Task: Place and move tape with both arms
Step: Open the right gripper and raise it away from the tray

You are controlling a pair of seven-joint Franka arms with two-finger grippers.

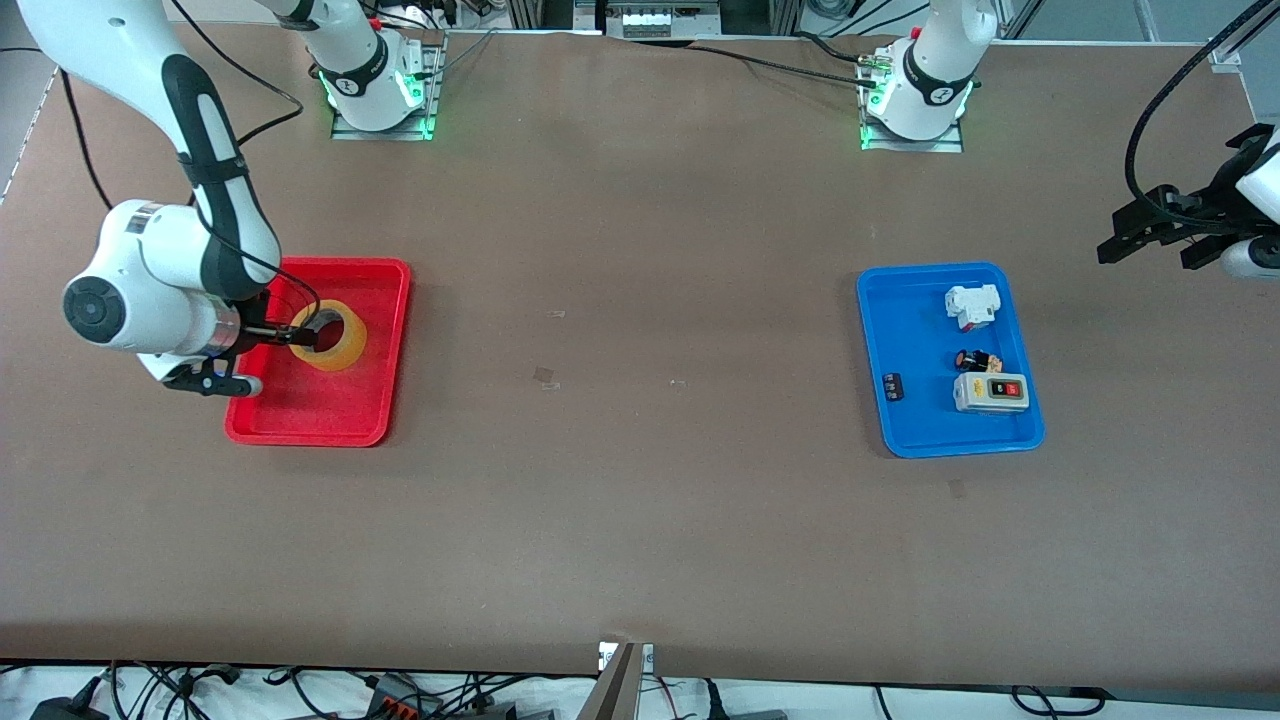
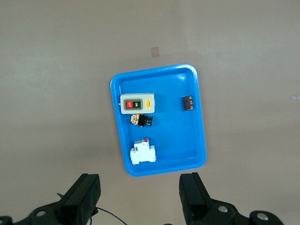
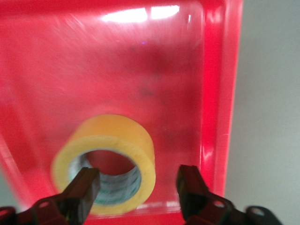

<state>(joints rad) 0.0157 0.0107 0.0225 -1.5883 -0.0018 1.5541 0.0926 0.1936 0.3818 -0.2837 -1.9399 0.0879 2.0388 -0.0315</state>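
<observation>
The tape (image 1: 350, 347), a yellowish roll with a grey-white core, lies flat in the red tray (image 1: 320, 410) toward the right arm's end of the table. My right gripper (image 1: 300, 335) is low over it and open. In the right wrist view one of its fingers (image 3: 86, 187) is over the hole of the tape (image 3: 136, 140) and the other is outside the ring, over the red tray (image 3: 140, 70). My left gripper (image 1: 1150, 250) is open and empty, held in the air over the left arm's end of the table, and waits there. It also shows in the left wrist view (image 2: 140, 187).
A blue tray (image 1: 900, 330) toward the left arm's end holds a white breaker (image 1: 973, 305), a grey switch box (image 1: 990, 392) and two small dark parts. The left wrist view shows the blue tray (image 2: 173, 136) below that gripper. Bare brown table lies between the trays.
</observation>
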